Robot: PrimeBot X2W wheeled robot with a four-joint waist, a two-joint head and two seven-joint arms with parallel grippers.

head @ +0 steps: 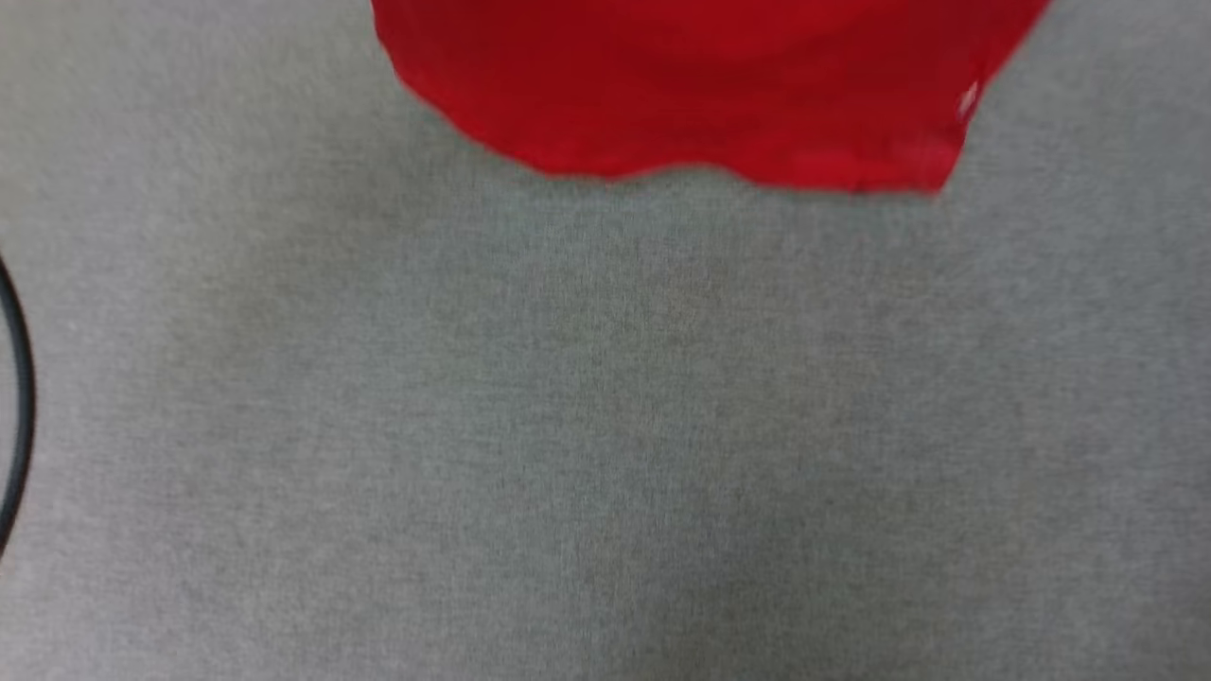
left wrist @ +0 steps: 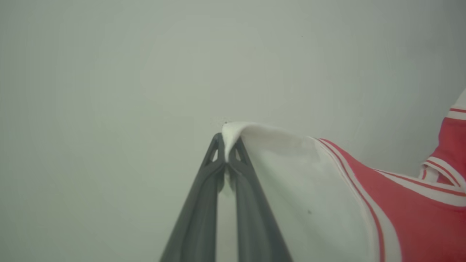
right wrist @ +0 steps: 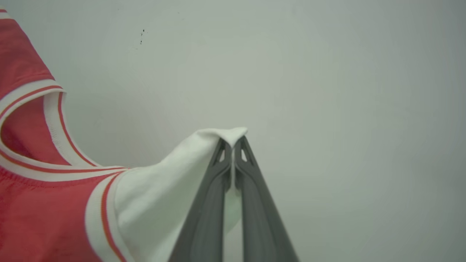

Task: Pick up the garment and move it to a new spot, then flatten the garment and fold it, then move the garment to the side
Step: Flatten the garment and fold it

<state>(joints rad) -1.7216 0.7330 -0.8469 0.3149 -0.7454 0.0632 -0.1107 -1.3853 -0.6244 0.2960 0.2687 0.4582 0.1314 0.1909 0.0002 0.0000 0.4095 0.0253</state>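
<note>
Left-arm dark fingers (left wrist: 200,211): jaws clamped on one white sleeve tip. Right-arm fingers (right wrist: 255,211) same on the other. Your red jersey T-shirt with white sleeves and striped trim (head: 719,95) spans between them, body hanging down over the grey fabric surface (head: 605,426), far side. The right arm is nearer the table, so lower the left more.

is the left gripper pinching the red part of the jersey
No, the left gripper has its fingers shut on the white sleeve of the jersey, not red cloth.
</note>
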